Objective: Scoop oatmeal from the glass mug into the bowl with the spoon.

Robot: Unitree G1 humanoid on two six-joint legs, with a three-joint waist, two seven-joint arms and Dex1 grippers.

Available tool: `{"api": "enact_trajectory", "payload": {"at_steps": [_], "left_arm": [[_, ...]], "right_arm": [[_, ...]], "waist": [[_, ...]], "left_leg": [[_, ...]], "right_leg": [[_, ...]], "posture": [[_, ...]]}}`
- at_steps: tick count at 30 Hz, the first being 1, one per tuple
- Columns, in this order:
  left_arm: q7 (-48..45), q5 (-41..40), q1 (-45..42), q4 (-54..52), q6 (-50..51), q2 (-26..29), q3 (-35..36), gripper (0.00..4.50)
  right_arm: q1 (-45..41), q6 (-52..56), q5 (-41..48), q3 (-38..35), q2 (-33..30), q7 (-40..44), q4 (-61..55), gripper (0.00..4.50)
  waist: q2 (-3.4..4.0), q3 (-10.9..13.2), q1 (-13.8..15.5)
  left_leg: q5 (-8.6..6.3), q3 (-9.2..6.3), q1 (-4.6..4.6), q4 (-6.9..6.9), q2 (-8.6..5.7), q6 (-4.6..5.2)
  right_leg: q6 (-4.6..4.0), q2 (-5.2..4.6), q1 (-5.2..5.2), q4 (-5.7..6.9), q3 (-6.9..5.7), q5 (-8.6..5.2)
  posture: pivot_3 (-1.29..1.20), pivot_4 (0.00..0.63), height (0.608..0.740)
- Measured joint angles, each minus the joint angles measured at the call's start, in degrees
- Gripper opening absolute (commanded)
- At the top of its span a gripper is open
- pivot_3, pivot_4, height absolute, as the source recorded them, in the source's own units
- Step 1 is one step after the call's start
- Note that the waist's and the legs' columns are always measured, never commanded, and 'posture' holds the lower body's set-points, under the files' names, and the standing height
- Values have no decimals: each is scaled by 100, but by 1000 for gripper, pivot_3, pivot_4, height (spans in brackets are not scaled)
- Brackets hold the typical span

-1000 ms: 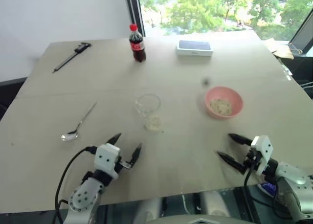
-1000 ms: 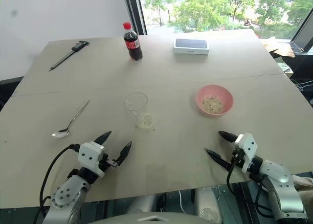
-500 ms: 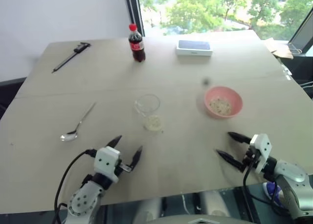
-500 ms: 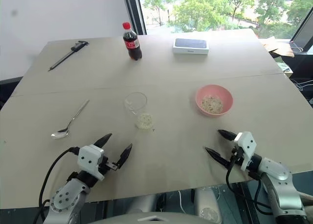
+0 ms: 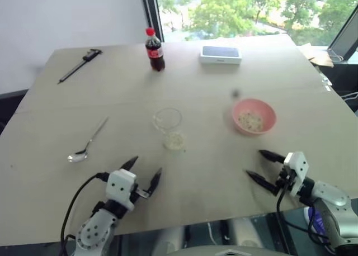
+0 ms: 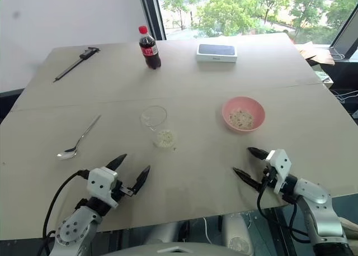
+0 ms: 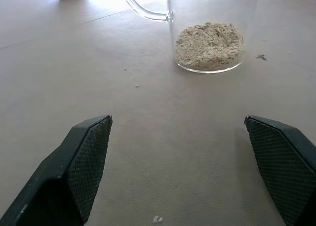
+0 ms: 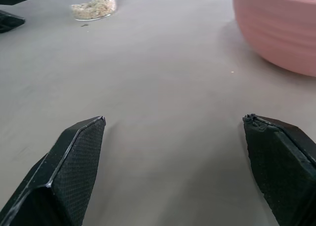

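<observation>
The glass mug point(image 5: 169, 126) stands mid-table with a small heap of oatmeal point(image 5: 175, 140) at its bottom; the left wrist view shows that oatmeal point(image 7: 210, 46) close ahead. To its right sits the pink bowl point(image 5: 254, 115), with some oat flakes inside. The silver spoon point(image 5: 86, 142) lies flat at the left, its small oval bowl toward me. My left gripper point(image 5: 146, 165) hovers open near the table's front edge, just short of the mug. My right gripper point(image 5: 255, 163) is open too, empty, in front of the bowl point(image 8: 276, 28).
At the table's far side stand a cola bottle point(image 5: 153, 49), a dark caliper point(image 5: 80, 65) at the far left and a white phone box point(image 5: 221, 54). The table's front edge runs just under both grippers.
</observation>
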Motion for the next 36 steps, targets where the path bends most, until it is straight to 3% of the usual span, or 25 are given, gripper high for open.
{"api": "enact_trajectory", "payload": {"at_steps": [4, 16, 22, 27, 32, 36], "left_arm": [[-24, -501, -153, 49, 446, 101, 424, 4480], [-211, -862, -1454, 1504, 1174, 1385, 1983, 4480], [-719, -696, -2634, 3178, 1499, 2416, 1884, 4480], [-1303, -505, -3430, 4114, 1584, 2826, 1487, 4480], [-1887, -533, -3575, 4498, 1734, 3029, 1422, 4480], [-2378, -746, -3410, 4479, 1885, 3063, 1476, 2536]], "right_arm": [[-207, 152, 70, 379, -92, 341, -429, 4500], [-1068, 998, 455, 760, -93, 309, -1364, 4500], [-1124, 1002, 428, 910, -54, 285, -1368, 4500], [-1235, 998, 412, 926, -11, 202, -1369, 4500], [-1217, 997, 392, 923, -1, 107, -1369, 4500], [-1165, 997, 392, 914, 3, 17, -1371, 4500]], "waist": [[-2, 21, 1], [-42, 48, 37], [-49, 54, 37], [-38, 47, 42], [-10, 32, 8], [-1, 26, -5]], "left_leg": [[1, -4, -4, -1, 8, 0], [3, -34, -59, 0, -20, -7], [23, -60, -85, -3, -44, -41], [25, -66, -79, -3, -49, -42], [18, -63, -72, -3, -48, -28], [18, -58, -72, -3, -48, -28]], "right_leg": [[-1, 8, -10, 7, -5, 0], [-12, -24, -47, -2, -35, 27], [-13, -40, -71, 9, -57, 28], [-12, -43, -66, 17, -64, 28], [-12, -43, -65, 24, -57, 28], [-11, -44, -66, 24, -50, 28]], "posture": [[0, 150, 740], [0, 150, 740], [0, 150, 740], [0, 150, 740], [0, 150, 740], [0, 150, 740]]}}
